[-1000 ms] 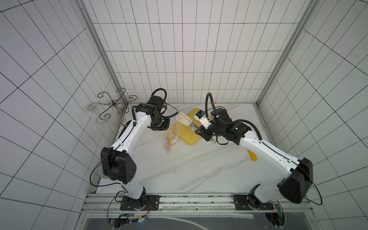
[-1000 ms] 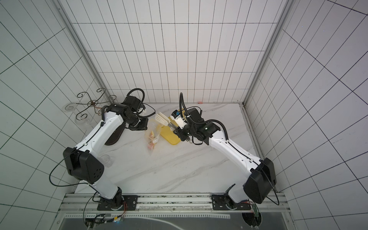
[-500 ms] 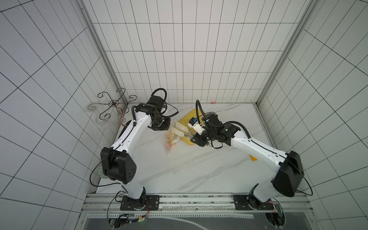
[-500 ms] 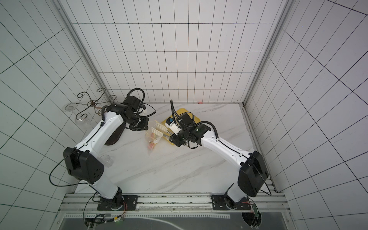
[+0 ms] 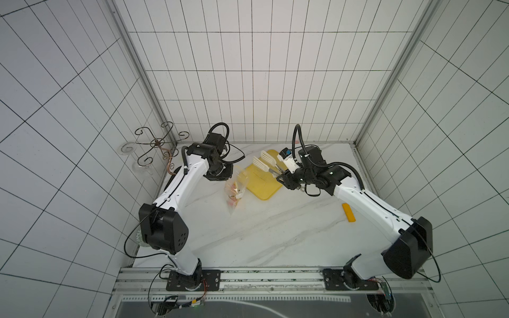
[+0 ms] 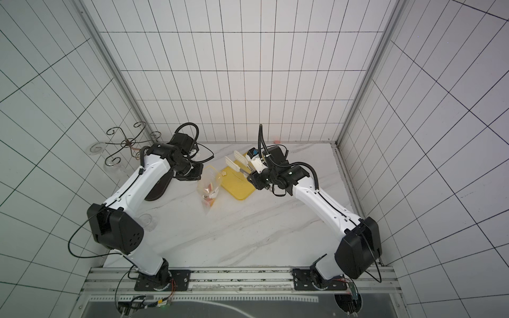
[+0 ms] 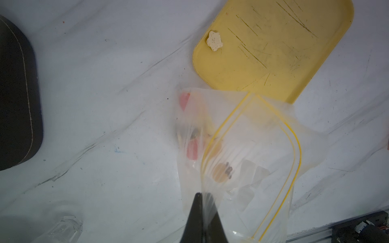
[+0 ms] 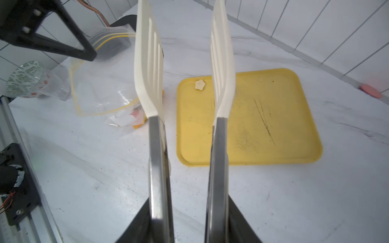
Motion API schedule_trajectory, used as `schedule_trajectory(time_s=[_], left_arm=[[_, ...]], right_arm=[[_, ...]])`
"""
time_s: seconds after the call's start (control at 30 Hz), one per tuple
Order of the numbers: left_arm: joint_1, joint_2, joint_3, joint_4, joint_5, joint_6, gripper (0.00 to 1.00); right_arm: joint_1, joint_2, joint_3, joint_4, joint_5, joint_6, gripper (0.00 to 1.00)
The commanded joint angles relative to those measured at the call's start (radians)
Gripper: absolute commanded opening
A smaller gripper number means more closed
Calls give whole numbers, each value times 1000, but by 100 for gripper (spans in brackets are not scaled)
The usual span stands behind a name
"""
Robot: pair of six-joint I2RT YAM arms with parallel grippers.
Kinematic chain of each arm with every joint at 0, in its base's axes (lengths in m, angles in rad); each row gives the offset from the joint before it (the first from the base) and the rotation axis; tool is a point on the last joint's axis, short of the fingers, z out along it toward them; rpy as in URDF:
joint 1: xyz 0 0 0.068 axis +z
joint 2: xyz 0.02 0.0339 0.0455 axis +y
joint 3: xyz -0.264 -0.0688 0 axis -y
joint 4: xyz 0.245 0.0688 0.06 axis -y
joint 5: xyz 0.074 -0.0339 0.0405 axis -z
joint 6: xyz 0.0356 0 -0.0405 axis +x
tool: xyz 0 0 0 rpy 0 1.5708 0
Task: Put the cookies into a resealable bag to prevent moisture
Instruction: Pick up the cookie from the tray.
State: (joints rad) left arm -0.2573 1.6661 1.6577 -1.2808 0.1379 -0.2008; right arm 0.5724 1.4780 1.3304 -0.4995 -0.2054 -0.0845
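The resealable bag (image 7: 248, 134) was pinched in left jaws, while tongs (image 8: 156, 147) grasped by right jaws were likely best closed gently on star cookie (image 8: 200, 84) ahead.

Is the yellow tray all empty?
No, one cream flower-shaped cookie lies on the yellow tray, close to one of its corners.

Scratched matt plastic tray (image 8: 273, 126); clear crinkly plastic bag (image 7: 242, 130) (tongs (image 8: 156, 147): shiny steel arms).
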Motion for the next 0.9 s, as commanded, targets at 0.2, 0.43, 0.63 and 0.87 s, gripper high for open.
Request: schedule_trajectory(time_s=[0.2,0.43,0.63,0.87], left_arm=[[12,-66,-15,-5,-25,6,0],[12,-66,-9,-8,-31,9,0],[13,-64,-10,-5,-22,9,0],[12,-61,-13,-3,-15,12,0]], right_arm=[[-10,248,75,102,102,-113,46],[47,432,180,122,123,-150,46],[62,558,290,128,140,-146,46],[81,656,403,111,143,-156,45]])
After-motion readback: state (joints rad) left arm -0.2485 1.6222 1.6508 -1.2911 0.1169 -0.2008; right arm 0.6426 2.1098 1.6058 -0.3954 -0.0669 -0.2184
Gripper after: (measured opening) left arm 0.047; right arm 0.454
